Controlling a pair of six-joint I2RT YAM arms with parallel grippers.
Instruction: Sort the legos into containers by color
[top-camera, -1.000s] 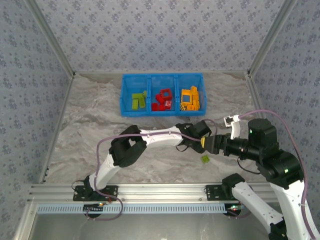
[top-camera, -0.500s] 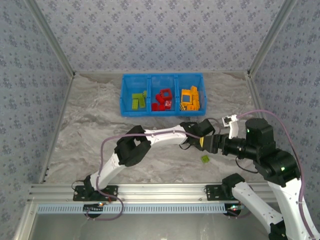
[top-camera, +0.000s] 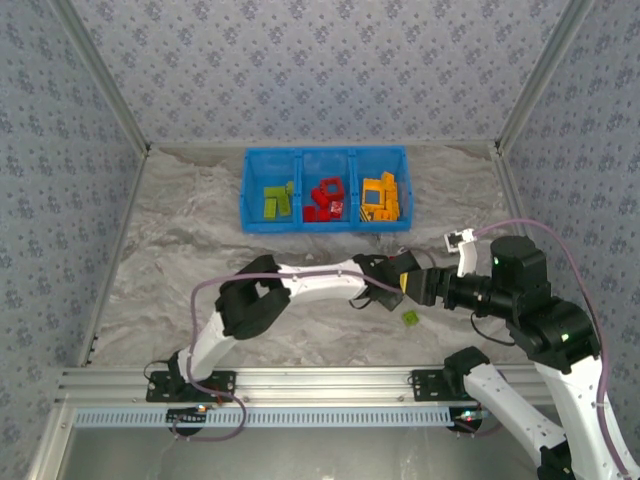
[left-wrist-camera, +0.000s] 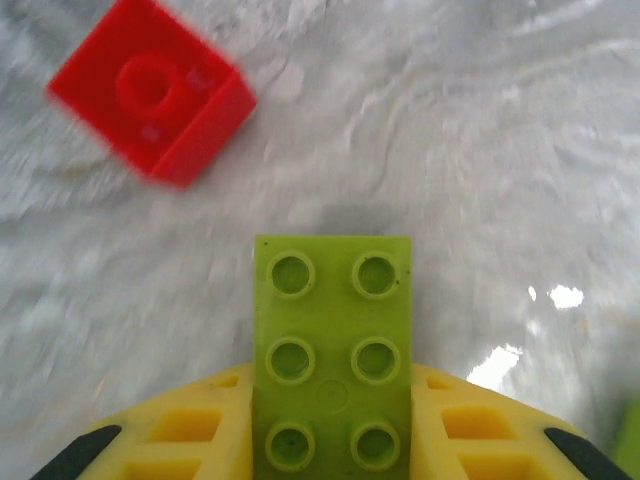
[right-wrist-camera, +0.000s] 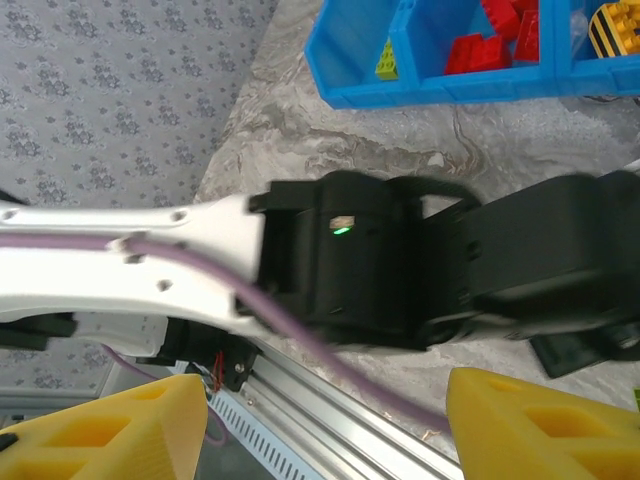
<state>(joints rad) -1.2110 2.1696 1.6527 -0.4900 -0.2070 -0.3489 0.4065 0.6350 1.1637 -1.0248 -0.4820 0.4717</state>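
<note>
A lime green lego brick (left-wrist-camera: 332, 340) with six studs sits between my left gripper's (left-wrist-camera: 332, 410) yellow fingers (left-wrist-camera: 190, 430), which are shut on it just above the table. A red lego (left-wrist-camera: 150, 90) lies on the marble ahead and to the left. In the top view the left gripper (top-camera: 382, 288) is at centre right, close to my right gripper (top-camera: 408, 285). A small green lego (top-camera: 410, 318) lies just near of them. My right gripper (right-wrist-camera: 330, 440) stands open and holds nothing. The blue containers (top-camera: 325, 225) hold green, red and orange-yellow legos.
The left arm's black wrist (right-wrist-camera: 400, 260) and its purple cable (right-wrist-camera: 300, 330) cross right in front of the right gripper. The aluminium base rail (top-camera: 330, 382) runs along the near edge. Patterned walls enclose the marble table (top-camera: 180, 260).
The left jaws have closed on the green brick. The left wrist has shifted slightly toward the near edge. The right arm has barely moved.
</note>
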